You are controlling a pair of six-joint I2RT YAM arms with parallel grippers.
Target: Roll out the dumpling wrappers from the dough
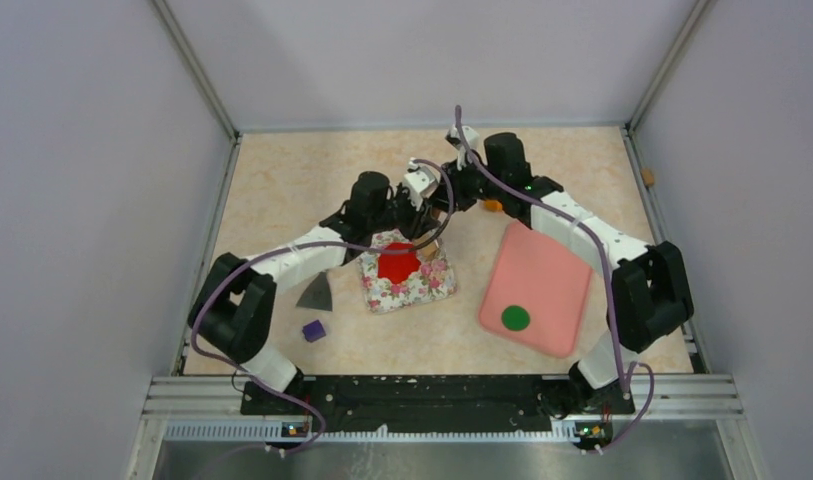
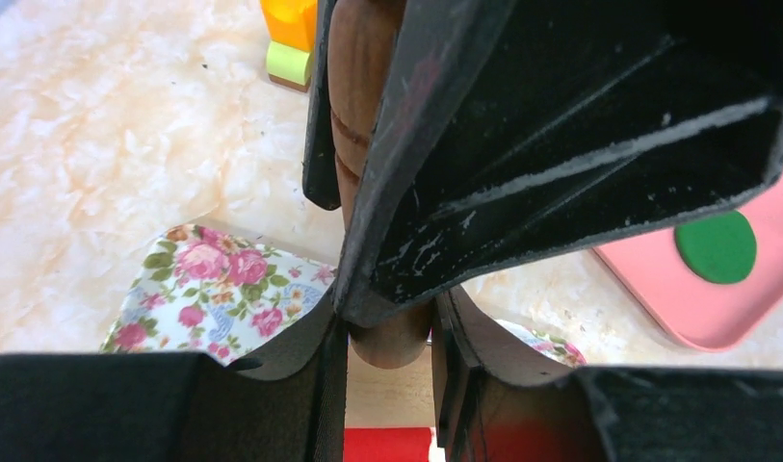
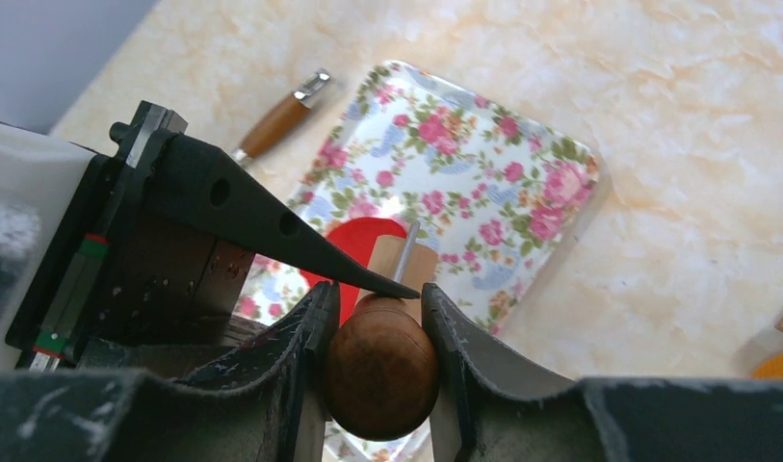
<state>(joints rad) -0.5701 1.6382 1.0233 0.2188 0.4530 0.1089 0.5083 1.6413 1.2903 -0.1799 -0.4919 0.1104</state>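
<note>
ok so here's where I'm at with the rig: both hands are pinched narrow on the same dark handle of the rolling pin [image 3: 382, 371]. The right hand [image 3: 378, 298] has the rounded butt end. The left hand [image 2: 387, 322] grips it lower down, right where the handle meets the pale barrel.

The red dough [image 1: 398, 262] sits on the floral tray [image 1: 432, 285] mid worktop [image 1: 282, 190]. From above it's at roughly 7 o'clock from the two hands, close under them. As far as I can tell the pin's long axis runs about 1 to 7 o'clock and is tipped up, with the barrel end down over the red. I can't tell whether it's actually touching the dough.

So the left arm is the nearer one, and I reckon it's the one to do the rolling. The pin would need laying flat across the dough first, and two hands on one handle won't give much leverage.

No red wrapper cut yet that I can see. There's a green disc [image 1: 515, 318] on the pink board [image 1: 542, 265], at 4 o'clock from the tray and well apart
</note>
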